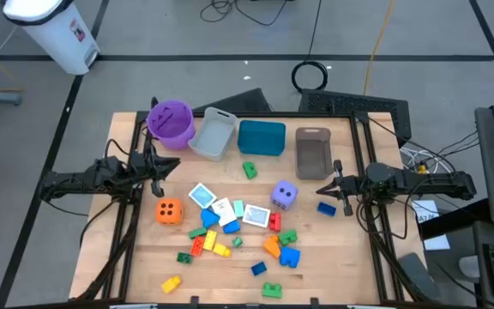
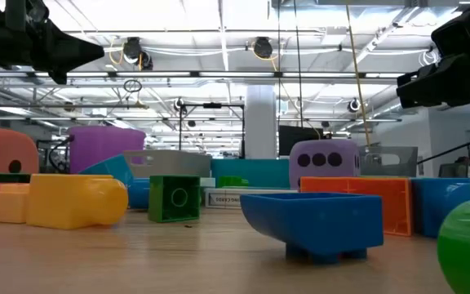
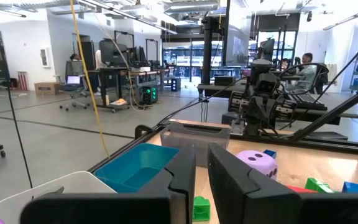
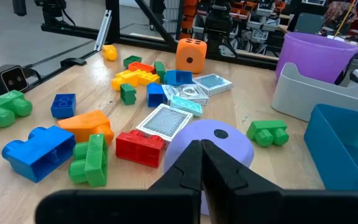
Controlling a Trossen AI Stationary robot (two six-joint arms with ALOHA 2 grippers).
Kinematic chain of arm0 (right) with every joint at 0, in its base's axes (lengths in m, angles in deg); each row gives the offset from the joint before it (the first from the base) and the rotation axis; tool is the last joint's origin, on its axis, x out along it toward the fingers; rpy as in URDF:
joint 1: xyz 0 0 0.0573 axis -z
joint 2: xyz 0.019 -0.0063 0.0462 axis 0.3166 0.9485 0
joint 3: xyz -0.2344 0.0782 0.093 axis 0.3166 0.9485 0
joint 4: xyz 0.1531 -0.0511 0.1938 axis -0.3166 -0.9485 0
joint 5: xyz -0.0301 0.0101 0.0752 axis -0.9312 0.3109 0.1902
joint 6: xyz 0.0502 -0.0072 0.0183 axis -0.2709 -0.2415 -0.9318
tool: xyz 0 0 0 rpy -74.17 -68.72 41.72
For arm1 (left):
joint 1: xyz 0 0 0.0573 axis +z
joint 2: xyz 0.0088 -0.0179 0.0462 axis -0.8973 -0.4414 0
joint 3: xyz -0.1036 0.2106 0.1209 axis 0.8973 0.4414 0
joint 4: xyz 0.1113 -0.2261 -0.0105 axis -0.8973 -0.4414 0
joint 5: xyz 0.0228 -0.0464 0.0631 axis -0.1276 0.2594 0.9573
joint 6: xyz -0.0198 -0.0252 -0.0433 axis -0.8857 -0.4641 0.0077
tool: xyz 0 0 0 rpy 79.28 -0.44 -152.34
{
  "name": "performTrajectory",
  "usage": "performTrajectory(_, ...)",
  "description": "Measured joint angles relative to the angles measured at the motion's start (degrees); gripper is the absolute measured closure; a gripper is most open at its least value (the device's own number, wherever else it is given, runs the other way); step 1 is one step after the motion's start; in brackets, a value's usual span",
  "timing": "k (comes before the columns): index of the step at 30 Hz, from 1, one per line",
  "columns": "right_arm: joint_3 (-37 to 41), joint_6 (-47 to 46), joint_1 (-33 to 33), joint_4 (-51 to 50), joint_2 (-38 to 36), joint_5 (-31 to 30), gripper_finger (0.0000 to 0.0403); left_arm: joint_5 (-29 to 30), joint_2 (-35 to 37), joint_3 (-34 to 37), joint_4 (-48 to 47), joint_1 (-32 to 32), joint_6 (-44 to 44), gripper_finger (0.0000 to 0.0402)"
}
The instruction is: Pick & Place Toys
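**a:** where did i have the arms at that point?

**b:** i had both at the table's edges. the left gripper (image 1: pixel 156 165) sat at the left side, between the purple bucket (image 1: pixel 171 122) and the orange die (image 1: pixel 169 210), fingers nearly together with only a thin slit between them, holding nothing. the right gripper (image 1: pixel 340 185) was at the right side near the brown bin (image 1: pixel 313 152), fingers pressed together, also holding nothing.

**a:** and the toys?

**b:** none were binned yet, as far as i could tell. the bricks and cards (image 4: pixel 166 119) lay in a heap mid-table, the purple die (image 1: pixel 285 195) at its right edge, one green brick (image 1: pixel 249 169) alone near the teal bin (image 1: pixel 261 138), one blue brick (image 1: pixel 326 207) just beside the right gripper.

**a:** what worried me from there?

**b:** the shut fingers, mostly. if i had dropped either arm onto a toy without spreading them first, i judged it would have shoved the piece instead of gripping it. the right wrist view had the purple die directly ahead, and a soft die could have rolled into the cards.

**a:** anything else?

**b:** the heap was tight. going for a middle brick risked pinching two, or scattering neighbours toward the table edge. the flat cards looked hard to get under at all.
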Motion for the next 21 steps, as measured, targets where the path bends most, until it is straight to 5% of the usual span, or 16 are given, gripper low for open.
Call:
performTrajectory(14, 0.10, -0.13, 0.00, 1.27, 0.02, 0.02, 0.0403, -0.02, -0.01, 0.00, 0.00, 0.00, -0.01, 0.0350)
performTrajectory(21, 0.21, -12.45, 0.00, 8.01, 0.02, 0.07, 0.0403, -0.02, -0.01, 0.00, 0.00, 0.00, -0.02, 0.0350)
